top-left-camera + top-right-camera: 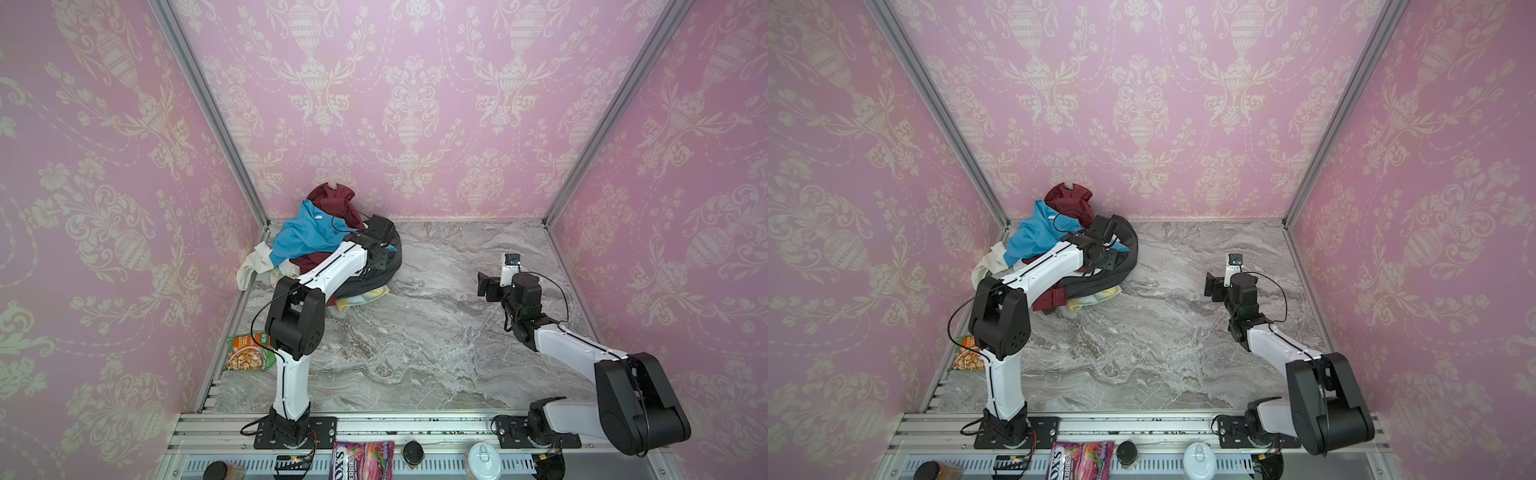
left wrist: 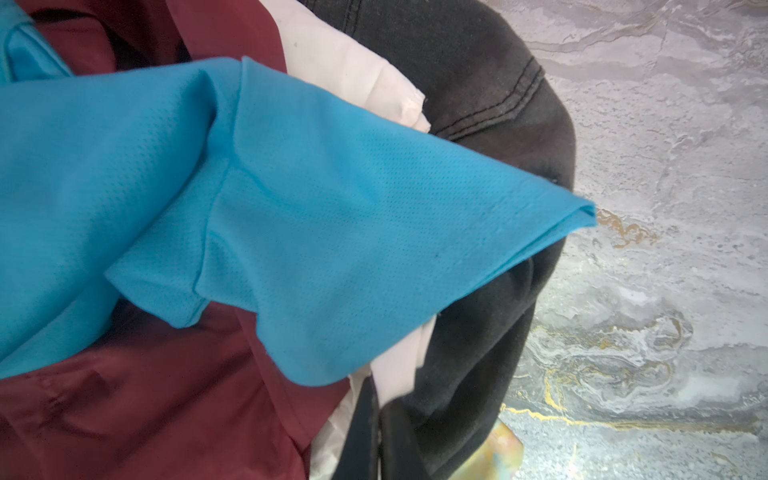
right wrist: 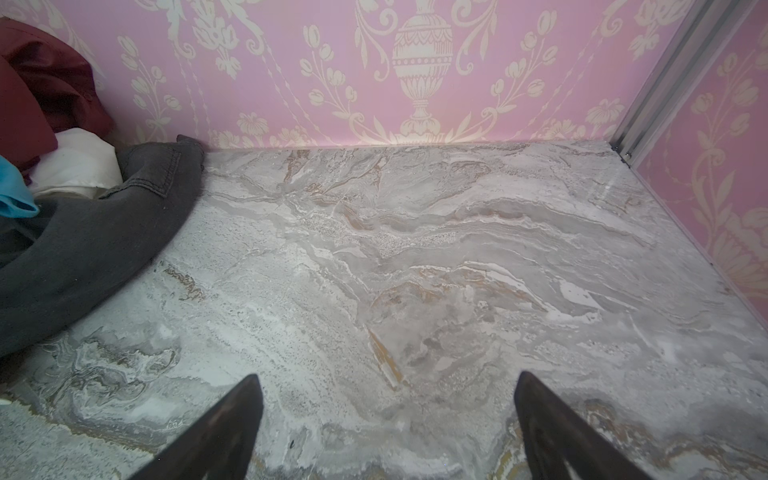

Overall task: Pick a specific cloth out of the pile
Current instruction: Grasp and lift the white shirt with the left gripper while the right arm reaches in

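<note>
Walls: three panels of pink wallpaper [image 1: 415, 62] with cream urn-and-floral damask print, on the back and both sides.
Corner posts: bare aluminium extrusion [image 1: 210, 104], one at each rear corner.
Counter [image 1: 415, 332]: grey-white marble pattern with tan veining.
Front edge: slotted aluminium rail [image 1: 415, 424].
Light: even, diffuse; soft shadows on the marble.

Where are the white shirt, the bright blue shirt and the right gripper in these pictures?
white shirt [image 1: 253, 264]: in a top view, on its loose end that sticks out leftward.
bright blue shirt [image 2: 311, 208]: left wrist view, on its mesh sleeve.
right gripper [image 3: 388, 375]: right wrist view, midway between its open fingers.
</note>
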Tool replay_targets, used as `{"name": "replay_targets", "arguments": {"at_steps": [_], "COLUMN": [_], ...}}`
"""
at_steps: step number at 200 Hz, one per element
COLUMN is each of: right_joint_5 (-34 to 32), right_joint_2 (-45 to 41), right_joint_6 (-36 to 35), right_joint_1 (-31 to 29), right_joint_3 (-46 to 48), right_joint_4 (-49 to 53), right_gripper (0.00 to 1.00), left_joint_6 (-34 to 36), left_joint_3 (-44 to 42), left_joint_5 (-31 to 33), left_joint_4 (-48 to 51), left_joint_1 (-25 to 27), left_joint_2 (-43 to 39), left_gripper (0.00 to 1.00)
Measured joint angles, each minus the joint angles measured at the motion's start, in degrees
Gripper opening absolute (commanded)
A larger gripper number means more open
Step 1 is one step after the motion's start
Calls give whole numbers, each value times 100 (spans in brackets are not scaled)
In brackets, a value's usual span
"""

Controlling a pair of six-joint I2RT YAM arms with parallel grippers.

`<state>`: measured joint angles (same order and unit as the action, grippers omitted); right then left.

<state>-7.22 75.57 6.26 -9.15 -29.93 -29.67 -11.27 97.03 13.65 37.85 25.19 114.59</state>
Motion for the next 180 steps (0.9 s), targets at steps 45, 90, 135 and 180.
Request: {"name": "replay_targets", "arguments": {"at_steps": [45,90,135,180], "right_joint_5": [85,90,90,210], "right_joint_2": [0,-133,-177,214], "right_joint_6": [-70,-195,-133,24], "right_joint_1": [-153,-833,-1368,-1788], "right_joint_3": [-35,-223,-767,-1626], "right_joint_4": [57,280,345,280], "right_gripper": [95,95,95,96], "left_joint_6": [35,46,20,-22], "left_joint_3": [435,1368,2109,3622], "left_joint_5": [-136,-334,-605,-870], "left_joint_4": [162,210,249,608], "left_joint_1": [-24,-247,-555,-584], "left_joint_2": [-328,-868,-1056,-883], "left_gripper": [0,0,0,0]}}
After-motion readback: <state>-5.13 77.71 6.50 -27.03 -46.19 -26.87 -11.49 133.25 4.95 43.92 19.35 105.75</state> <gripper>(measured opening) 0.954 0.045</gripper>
